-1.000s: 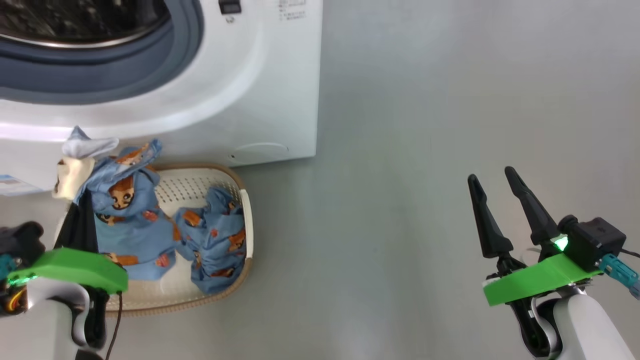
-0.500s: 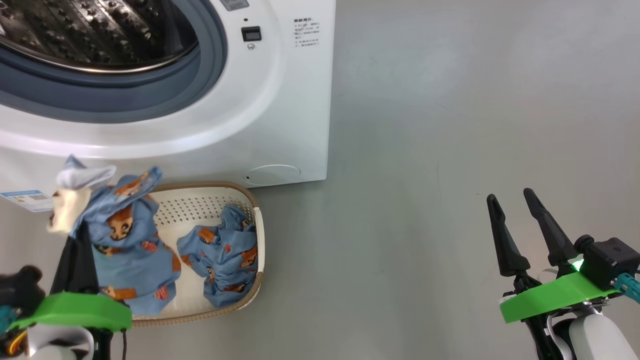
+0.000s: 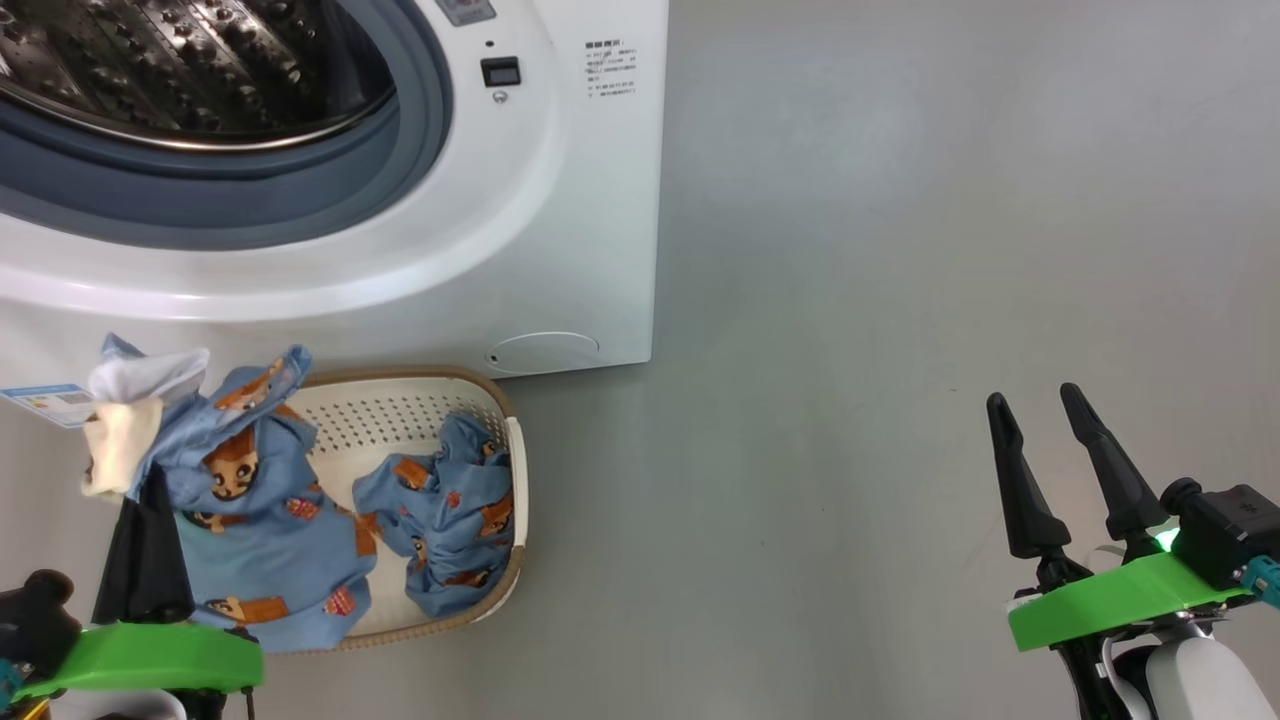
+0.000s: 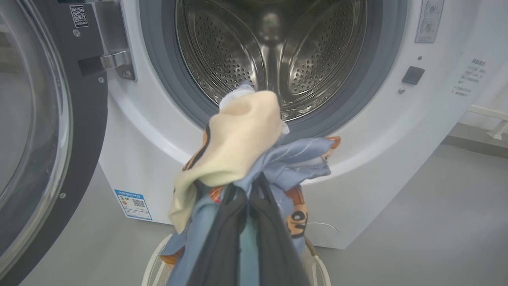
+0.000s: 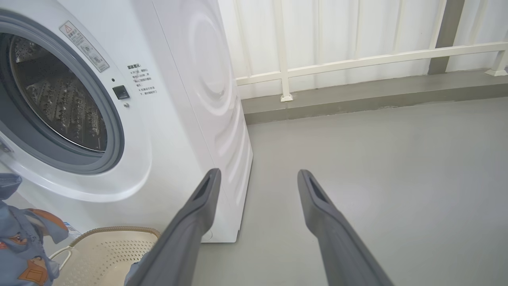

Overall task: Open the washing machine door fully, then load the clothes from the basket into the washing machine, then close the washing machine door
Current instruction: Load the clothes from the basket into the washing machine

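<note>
Since a second ago the head camera has tipped up, so the washing machine point(image 3: 560, 250) and the basket point(image 3: 400, 430) sit lower in the picture and more of the steel drum point(image 3: 180, 60) shows. The left end effector point(image 4: 248, 194) is pinched shut on a blue garment point(image 3: 250, 500), which hangs long-ways down over the basket's left side, its cream collar point(image 4: 234, 147) bunched on top and pointing at the open drum. A second garment point(image 3: 450, 520) lies crumpled in the basket's right side, the door point(image 4: 85, 131) stands swung open on the left, and the right end effector point(image 3: 1033, 400) is wide open and holds nothing, pointing up over the grey floor point(image 3: 850, 350).
</note>
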Tool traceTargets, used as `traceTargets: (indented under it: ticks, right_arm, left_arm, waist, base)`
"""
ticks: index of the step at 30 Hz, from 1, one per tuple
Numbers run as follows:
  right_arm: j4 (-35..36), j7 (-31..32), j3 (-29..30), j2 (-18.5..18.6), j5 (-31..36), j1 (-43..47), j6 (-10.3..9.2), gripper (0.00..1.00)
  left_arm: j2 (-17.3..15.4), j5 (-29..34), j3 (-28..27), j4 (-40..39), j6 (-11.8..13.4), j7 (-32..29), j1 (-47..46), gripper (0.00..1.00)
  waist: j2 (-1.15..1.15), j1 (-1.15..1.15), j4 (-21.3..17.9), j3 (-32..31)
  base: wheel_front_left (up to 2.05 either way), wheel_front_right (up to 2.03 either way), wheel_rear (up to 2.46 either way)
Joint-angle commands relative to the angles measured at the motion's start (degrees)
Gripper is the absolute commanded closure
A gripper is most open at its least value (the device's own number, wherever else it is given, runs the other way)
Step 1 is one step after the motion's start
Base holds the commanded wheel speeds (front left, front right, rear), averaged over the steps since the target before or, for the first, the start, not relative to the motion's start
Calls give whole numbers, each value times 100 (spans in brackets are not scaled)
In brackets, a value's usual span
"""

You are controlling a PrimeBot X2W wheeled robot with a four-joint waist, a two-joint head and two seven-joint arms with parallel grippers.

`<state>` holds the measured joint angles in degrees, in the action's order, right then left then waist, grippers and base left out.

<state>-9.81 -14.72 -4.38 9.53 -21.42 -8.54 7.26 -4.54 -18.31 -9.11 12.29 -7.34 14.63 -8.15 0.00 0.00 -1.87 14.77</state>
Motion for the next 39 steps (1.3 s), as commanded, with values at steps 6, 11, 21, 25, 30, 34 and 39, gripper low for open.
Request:
traceTargets:
  ticks: [6,11,21,25,30,34,39]
  right_arm:
    - [192,-28,-104,25,-29,36,23,0]
    - [222,-28,-93,-2,-15,-54,23,0]
    - [266,-28,-123,-65,30,-287,23,0]
    - [280,-28,-139,-108,52,-379,23,0]
    - [280,-28,-179,-132,66,-481,23,0]
    - [285,-28,-218,-163,73,-569,23,0]
    - [283,-28,-276,-211,82,-656,23,0]
  left_arm:
    - [-101,28,-224,-202,-14,37,-84,100]
    - [-124,-12,-254,-195,-14,37,-279,100]
    - [-392,29,-316,-138,-14,37,-1045,100]
    - [-580,60,-345,-105,-14,37,-1482,100]
    - [-781,67,-342,29,-14,37,-1975,100]
    - [-995,16,-302,299,-14,37,-2619,100]
    - [-1158,-59,-244,734,-14,37,-3203,100]
  waist:
    - [0,0,-13,109]
    - [0,0,-35,284]
    - [0,0,-96,740]
    - [0,0,-136,923]
    - [0,0,-178,1070]
    - [0,0,-241,1205]
    - [0,0,-336,1328]
  base:
    - [0,0,0]
    - [0,0,0]
    - [0,0,0]
    - [0,0,0]
    - [0,0,0]
    - [0,0,0]
    - [0,0,0]
